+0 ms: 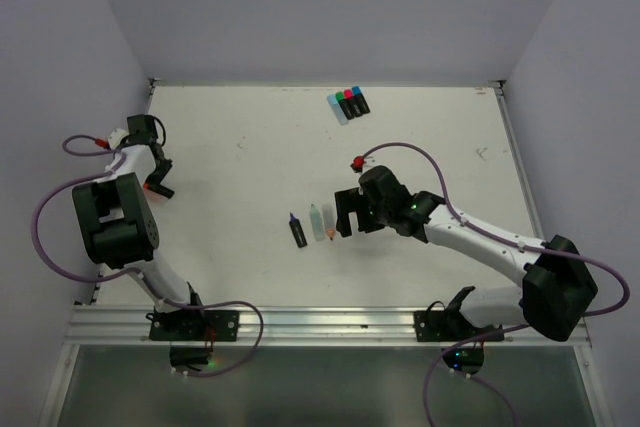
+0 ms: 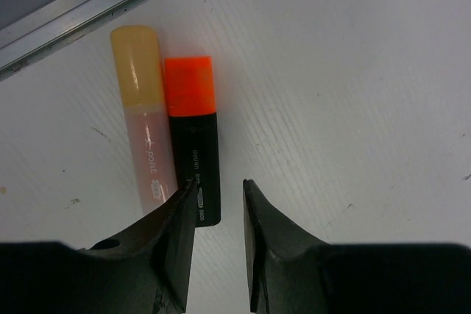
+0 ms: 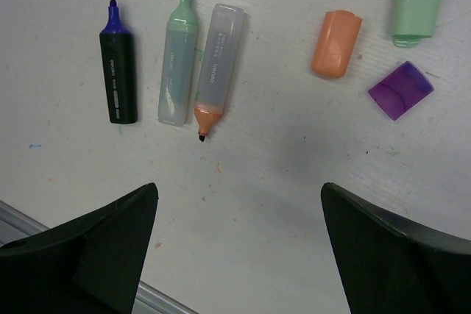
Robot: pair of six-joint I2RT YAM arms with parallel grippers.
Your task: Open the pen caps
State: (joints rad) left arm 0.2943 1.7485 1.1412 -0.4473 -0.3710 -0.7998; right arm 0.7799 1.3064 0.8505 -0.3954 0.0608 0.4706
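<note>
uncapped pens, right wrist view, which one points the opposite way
The orange-tipped pen, rightmost: tip toward the camera, while the purple-tipped pen and green-tipped pen point away.

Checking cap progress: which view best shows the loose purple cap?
Right wrist: the purple cap lies in plain sight on the table, off its pen and apart from the green cap and orange cap. The top and left wrist views do not show it.
</note>
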